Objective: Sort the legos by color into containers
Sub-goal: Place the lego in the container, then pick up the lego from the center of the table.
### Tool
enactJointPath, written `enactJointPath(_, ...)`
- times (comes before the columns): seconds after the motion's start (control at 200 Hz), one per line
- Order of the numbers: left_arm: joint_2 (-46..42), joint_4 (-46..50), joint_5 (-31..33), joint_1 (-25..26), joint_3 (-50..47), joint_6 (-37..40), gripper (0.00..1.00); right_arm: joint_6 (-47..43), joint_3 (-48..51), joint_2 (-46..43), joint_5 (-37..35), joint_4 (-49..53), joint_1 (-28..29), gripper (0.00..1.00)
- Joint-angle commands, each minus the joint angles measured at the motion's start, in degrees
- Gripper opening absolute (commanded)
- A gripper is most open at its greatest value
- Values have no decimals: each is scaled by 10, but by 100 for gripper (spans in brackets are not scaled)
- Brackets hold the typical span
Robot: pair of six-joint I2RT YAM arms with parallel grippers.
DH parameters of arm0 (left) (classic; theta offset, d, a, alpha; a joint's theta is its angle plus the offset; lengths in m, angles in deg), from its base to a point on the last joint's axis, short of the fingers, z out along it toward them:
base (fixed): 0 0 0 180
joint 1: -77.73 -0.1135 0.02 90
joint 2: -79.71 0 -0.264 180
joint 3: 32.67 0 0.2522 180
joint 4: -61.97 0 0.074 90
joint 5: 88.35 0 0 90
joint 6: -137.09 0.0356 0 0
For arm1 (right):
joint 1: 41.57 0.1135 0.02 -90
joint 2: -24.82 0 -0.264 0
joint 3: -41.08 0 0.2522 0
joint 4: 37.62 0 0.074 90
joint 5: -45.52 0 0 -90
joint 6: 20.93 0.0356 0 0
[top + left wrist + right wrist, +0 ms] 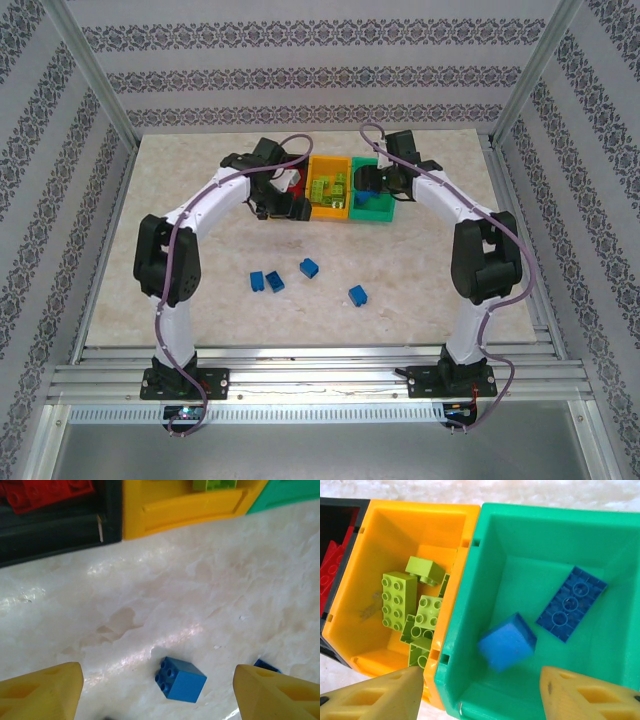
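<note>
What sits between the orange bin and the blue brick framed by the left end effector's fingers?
Nothing. In the left wrist view, the tabletop is bare from the orange bin down to the blue brick.

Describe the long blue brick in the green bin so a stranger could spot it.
Three joined bins sit far across the table; take the green bin at the right end. Of two blue bricks inside, it is the long brick, underside up, not the cube.

We see red legos (pixel 30 495), lime legos (pixel 399 600), blue legos (pixel 571 603). There's a black bin (pixel 50 540), orange bin (pixel 410 525), green bin (pixel 545 540) (counter (pixel 200 590) marbled cream).
</note>
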Motion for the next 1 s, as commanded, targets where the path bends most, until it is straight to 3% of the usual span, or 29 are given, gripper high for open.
enactJointPath(0.0,11,62,52,32,29,42,79,-5,32,-18,24,-13,5,64)
enactJointPath(0.39,62,93,70,86,50,72,79,13,282,-178,20,-121,8,64)
enactJointPath(0.595,96,117,103,119,63,84,79,42,421,-227,18,-260,8,65)
enactJointPath(0.755,119,153,155,150,80,88,79,62,428,-224,44,-298,6,65)
enactJointPath(0.994,144,176,135,163,90,77,79,61,424,-212,50,-296,7,65)
